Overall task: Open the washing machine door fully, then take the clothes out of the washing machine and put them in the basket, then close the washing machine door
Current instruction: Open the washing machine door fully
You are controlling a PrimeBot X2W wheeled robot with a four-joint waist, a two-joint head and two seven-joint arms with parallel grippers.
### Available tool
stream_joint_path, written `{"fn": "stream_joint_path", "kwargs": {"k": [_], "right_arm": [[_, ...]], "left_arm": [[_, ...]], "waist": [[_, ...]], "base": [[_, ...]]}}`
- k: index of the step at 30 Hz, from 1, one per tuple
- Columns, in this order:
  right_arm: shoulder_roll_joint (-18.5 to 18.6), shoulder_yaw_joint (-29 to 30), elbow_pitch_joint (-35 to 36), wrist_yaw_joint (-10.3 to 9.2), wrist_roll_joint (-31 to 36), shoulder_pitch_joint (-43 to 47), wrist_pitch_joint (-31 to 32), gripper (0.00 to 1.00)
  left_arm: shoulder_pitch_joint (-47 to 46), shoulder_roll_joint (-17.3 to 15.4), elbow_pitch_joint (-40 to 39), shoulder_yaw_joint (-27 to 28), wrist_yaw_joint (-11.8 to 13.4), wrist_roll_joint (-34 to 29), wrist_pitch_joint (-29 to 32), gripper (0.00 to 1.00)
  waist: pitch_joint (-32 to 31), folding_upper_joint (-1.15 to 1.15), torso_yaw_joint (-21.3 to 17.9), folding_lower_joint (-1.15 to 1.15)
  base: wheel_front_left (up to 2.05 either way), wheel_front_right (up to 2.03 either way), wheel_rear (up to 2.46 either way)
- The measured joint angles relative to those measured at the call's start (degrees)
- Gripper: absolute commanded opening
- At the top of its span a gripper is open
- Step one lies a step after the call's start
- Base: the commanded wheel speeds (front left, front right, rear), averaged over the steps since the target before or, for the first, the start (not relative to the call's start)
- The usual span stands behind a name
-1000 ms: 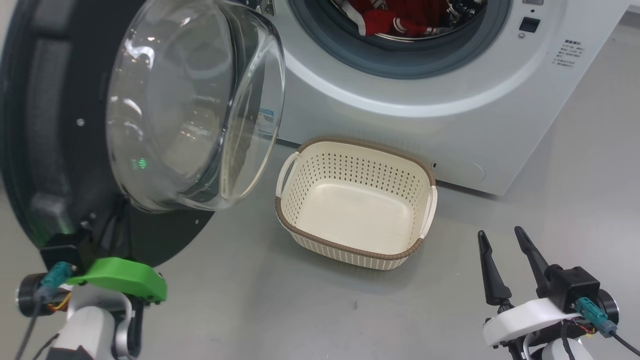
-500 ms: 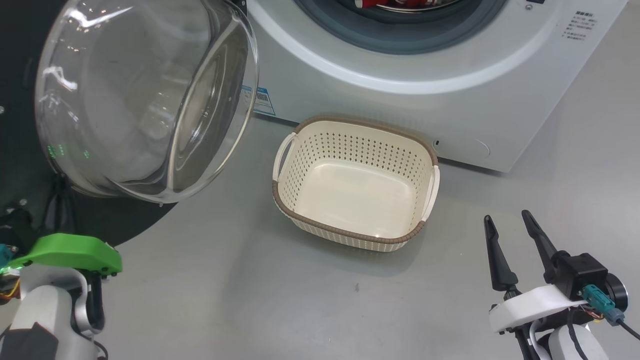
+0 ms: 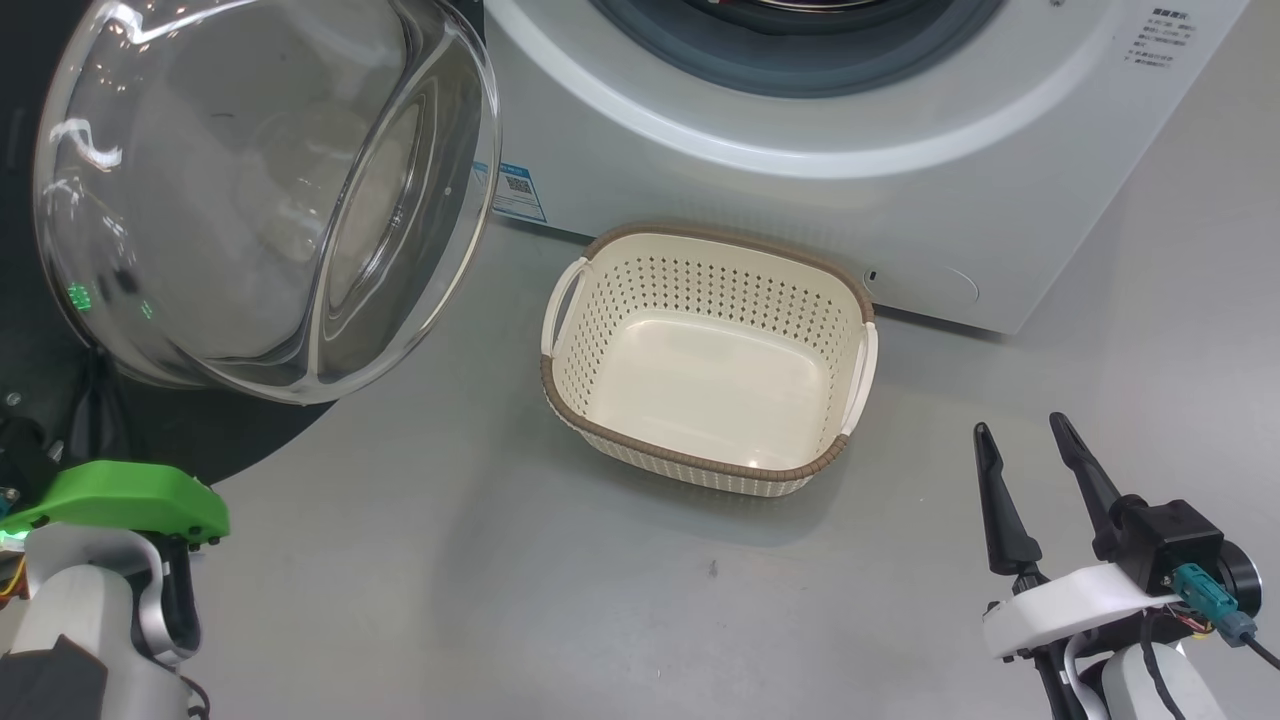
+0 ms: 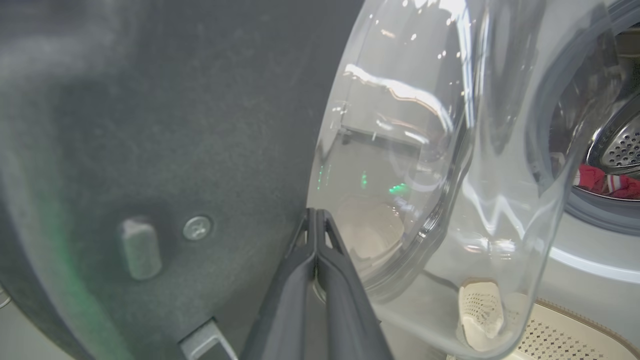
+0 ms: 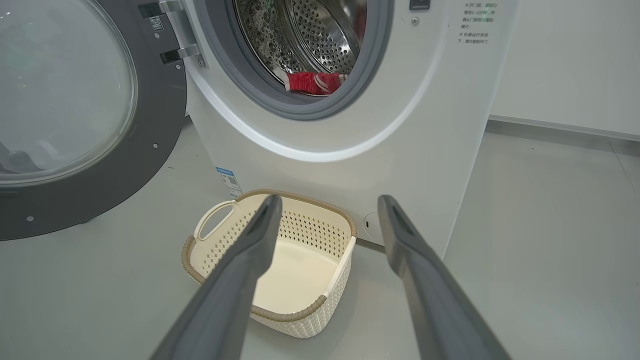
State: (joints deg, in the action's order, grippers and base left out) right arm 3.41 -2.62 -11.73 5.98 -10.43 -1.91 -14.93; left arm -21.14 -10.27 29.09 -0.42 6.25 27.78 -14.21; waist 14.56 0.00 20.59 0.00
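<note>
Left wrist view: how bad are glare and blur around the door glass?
Left wrist view: the washing machine door glass carries white streaks and green glints and warps the basket; its black rim is soft, close-up blur. Right wrist view: sharp, evenly lit, clothes clear.

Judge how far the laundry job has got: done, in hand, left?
Done: the round black-rimmed glass door stands wide open. In hand: the shut left gripper points at its inner face; the right gripper hovers open. Left: red clothes lie in the drum of the white washing machine, the cream perforated basket is empty, the door needs closing.
</note>
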Motion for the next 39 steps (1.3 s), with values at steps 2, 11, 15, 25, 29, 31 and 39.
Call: {"fn": "stream_joint_path", "kwargs": {"k": [2, 11, 15, 25, 29, 31, 39], "right_arm": [[0.0, 0.0, 0.0, 0.0, 0.0, 0.0, 0.0, 1.0], [-0.2, -0.4, -0.6, 0.31, 0.0, 0.0, 0.0, 1.0], [-0.2, -0.5, -0.8, 0.45, -0.1, 0.0, 0.0, 1.0], [-0.6, -1.0, -0.8, 0.49, -0.5, 0.6, 0.0, 1.0], [-0.7, -1.6, -1.1, 0.51, -0.6, 1.6, 0.0, 1.0], [-0.8, -2.1, -1.1, 0.51, -0.6, 1.8, 0.0, 1.0], [-0.9, -2.3, -1.0, 0.51, -1.3, 3.4, 0.0, 1.0]], "left_arm": [[0.0, 0.2, 0.0, 0.0, 0.0, -0.2, -0.1, 0.0], [1.3, 1.2, -3.4, -0.3, 0.0, -2.7, -0.1, 0.0], [3.0, 1.9, -7.0, -0.4, 0.0, -4.4, -0.2, 0.0], [10.2, 4.9, -13.1, -3.0, 0.0, -6.7, -0.2, 0.0], [13.5, 5.4, -14.7, -4.3, 0.0, -7.9, -0.2, 0.0], [15.4, 5.5, -15.5, -4.8, 0.0, -8.0, -0.2, 0.0], [21.1, 5.7, -18.4, -6.8, 0.0, -8.8, -0.2, 1.0]], "waist": [[0.0, 0.0, 0.0, 0.0], [-1.6, 0.0, -0.5, 0.0], [-2.6, 0.0, -0.7, 0.0], [-5.6, 0.0, -1.4, 0.0], [-7.0, 0.0, -1.8, 0.0], [-7.7, 0.0, -2.2, 0.0], [-9.8, 0.0, -4.3, 0.0]], "base": [[0.0, 0.0, 0.0], [0.0, 0.0, 0.0], [0.0, 0.0, 0.0], [0.0, 0.0, 0.0], [0.0, 0.0, 0.0], [0.0, 0.0, 0.0], [0.0, 0.0, 0.0]]}}
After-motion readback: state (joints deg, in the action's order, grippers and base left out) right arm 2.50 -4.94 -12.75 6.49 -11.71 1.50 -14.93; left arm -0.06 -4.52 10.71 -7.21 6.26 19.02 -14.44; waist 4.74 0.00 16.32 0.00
